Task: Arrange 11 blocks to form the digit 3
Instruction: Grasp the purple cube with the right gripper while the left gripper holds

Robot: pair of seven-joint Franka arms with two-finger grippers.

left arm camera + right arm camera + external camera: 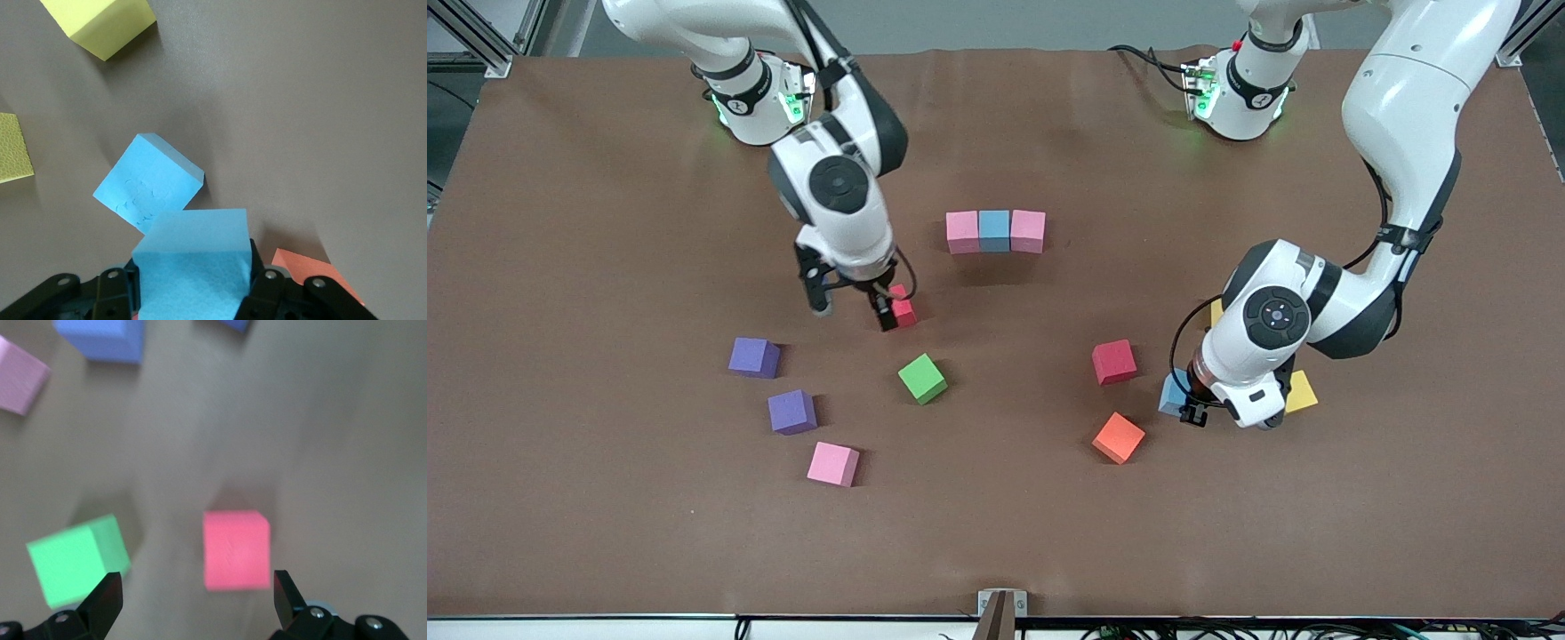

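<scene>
Your left gripper (193, 293) pinches a light blue block (193, 267) between its fingers (267, 297), above a second light blue block (148, 181). Your right gripper (197, 603) hangs over the red block (236, 549), fingers (103, 600) spread wide, touching nothing.

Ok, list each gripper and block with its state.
left gripper: shut on a light blue block, above another light blue block
right gripper: open, over a red block
row of three: pink, blue, pink, touching
green block: loose on table
orange block: loose
</scene>
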